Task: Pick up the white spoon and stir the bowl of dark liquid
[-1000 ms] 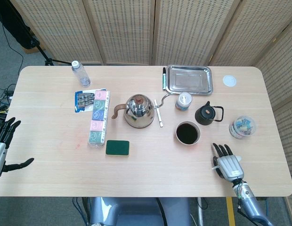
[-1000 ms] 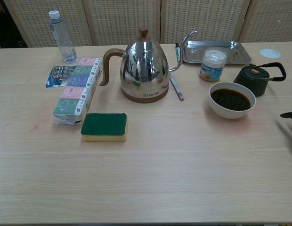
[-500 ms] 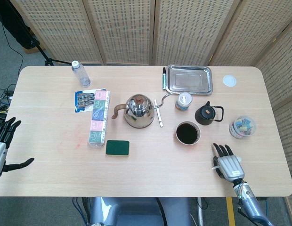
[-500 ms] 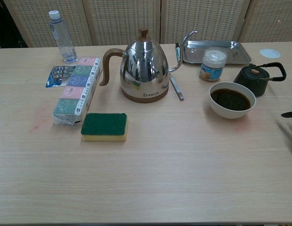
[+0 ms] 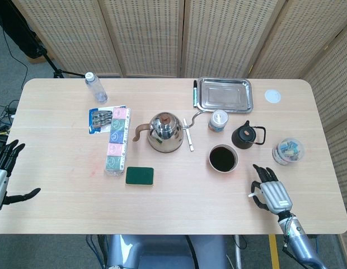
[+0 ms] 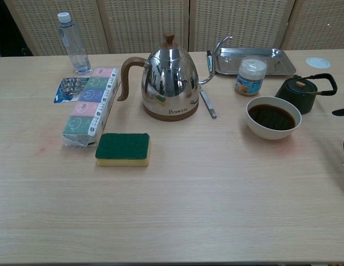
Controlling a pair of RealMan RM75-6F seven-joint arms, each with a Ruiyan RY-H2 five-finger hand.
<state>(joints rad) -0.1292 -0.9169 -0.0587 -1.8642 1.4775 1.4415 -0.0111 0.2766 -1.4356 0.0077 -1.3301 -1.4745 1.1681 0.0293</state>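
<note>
Right hand [image 5: 270, 193] holding the white spoon [image 5: 252, 196]
It's hovering at 4 o'clock from the bowl of dark liquid [image 5: 223, 158]; left hand [image 5: 2, 174] is sitting wide open.

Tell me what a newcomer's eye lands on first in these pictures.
The shiny steel kettle with its brown handle stands mid-table and dominates the chest view. Right of it sits the white bowl of dark liquid, with a small black teapot just behind. In the head view, the right hand hovers near the table's front right edge, fingers apart, close to the bowl.
</note>
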